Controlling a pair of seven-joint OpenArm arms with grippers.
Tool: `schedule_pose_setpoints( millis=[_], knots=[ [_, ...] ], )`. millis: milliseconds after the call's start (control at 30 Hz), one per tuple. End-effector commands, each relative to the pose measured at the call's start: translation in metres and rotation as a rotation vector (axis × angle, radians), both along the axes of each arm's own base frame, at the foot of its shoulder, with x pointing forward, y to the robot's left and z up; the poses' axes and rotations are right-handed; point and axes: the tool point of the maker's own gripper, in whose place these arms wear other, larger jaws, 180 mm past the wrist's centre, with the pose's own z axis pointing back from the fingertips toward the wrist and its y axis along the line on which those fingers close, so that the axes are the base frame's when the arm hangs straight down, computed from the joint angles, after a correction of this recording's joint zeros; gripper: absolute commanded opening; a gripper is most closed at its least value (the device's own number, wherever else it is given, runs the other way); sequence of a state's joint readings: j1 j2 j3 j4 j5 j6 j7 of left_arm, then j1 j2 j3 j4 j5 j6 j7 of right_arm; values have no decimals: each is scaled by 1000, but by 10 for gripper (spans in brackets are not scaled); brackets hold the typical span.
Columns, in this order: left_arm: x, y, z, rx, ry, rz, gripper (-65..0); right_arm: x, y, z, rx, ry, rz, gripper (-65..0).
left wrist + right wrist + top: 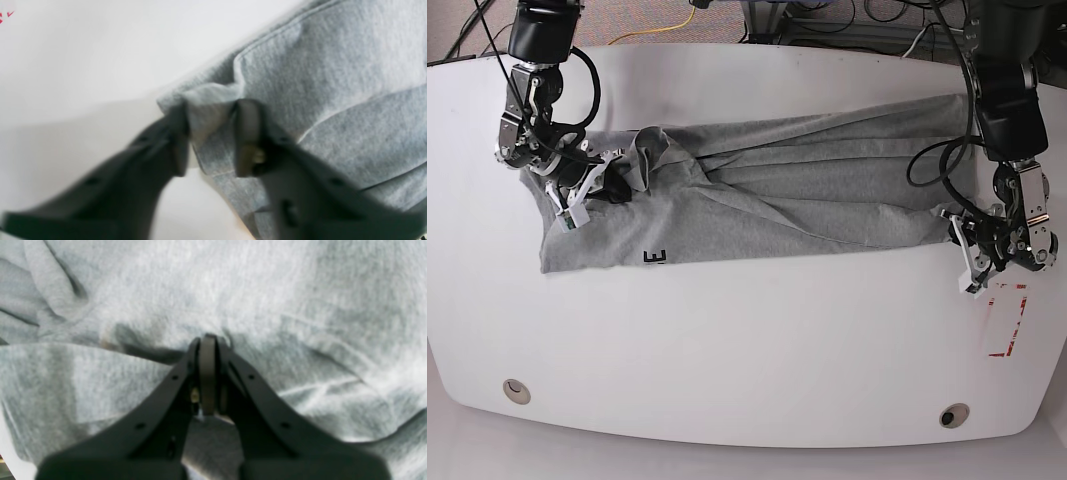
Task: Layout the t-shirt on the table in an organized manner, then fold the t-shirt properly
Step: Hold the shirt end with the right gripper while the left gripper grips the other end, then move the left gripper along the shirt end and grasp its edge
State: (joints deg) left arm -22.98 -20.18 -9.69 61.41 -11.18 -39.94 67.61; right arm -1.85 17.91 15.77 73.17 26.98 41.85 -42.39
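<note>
The heather-grey t-shirt lies stretched and wrinkled across the far half of the white table, with a bit of dark lettering at its near edge. My left gripper is at the shirt's right end. In the left wrist view its fingers have a folded corner of the t-shirt between them, and the left gripper is still closing on the cloth. My right gripper sits on the bunched left end. Seen up close, the right gripper is shut, and creases of t-shirt radiate from its tips.
A red tape outline marks the table near its right edge, just in front of the left gripper. Two round grommets sit near the front edge. Cables run behind the table's far edge.
</note>
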Motion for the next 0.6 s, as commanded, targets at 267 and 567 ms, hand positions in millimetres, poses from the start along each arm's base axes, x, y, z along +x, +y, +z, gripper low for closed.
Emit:
schedule_pose_setpoints(
  millis=[267,567],
  knots=[
    [8,0,24,54,-88,-45,-607,-46,-18,-40,-167,233,53,-634],
    [-10,2,36,142,-77,-79,-607,-45,-18,-39,-167,231,51,-634]
  ],
)
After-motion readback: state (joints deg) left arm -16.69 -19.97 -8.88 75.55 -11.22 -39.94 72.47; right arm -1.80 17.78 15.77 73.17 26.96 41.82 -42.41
